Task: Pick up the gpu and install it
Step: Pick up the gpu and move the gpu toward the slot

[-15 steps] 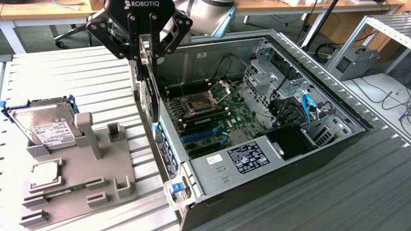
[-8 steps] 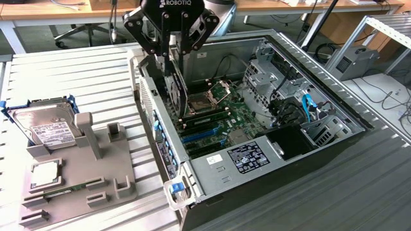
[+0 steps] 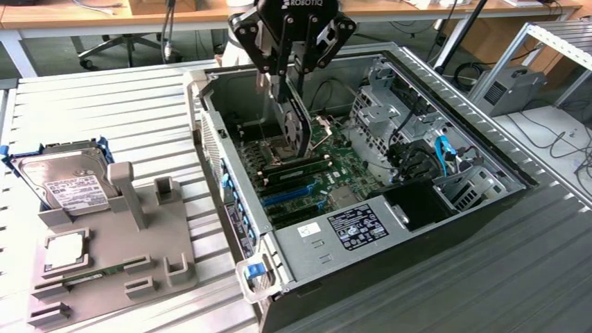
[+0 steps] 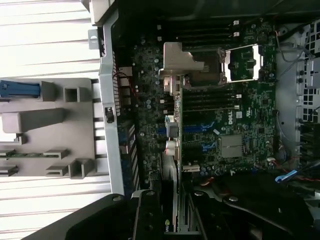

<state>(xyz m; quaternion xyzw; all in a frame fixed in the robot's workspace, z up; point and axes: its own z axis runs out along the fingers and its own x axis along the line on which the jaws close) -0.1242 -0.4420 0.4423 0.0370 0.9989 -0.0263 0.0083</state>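
I'm gripping the thin, black-coolered green gpu card (image 3: 298, 132) upright between the black gripper's (image 3: 285, 87) closed fingers, hovering over the green motherboard (image 3: 347, 173) inside the open grey computer case (image 3: 211, 139).

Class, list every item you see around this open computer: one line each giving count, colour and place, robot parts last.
computer case: one, grey and black, open, middle of exterior view
motherboard: one, green, inside computer case
gpu: one, dark with silver bracket, upright above motherboard, held by tool
hard drive: one, silver, white label, on fixture, exterior view's left
fixture: one, grey, beside computer case
cable: one, blue, inside computer case
tool: one, black, shut on gpu
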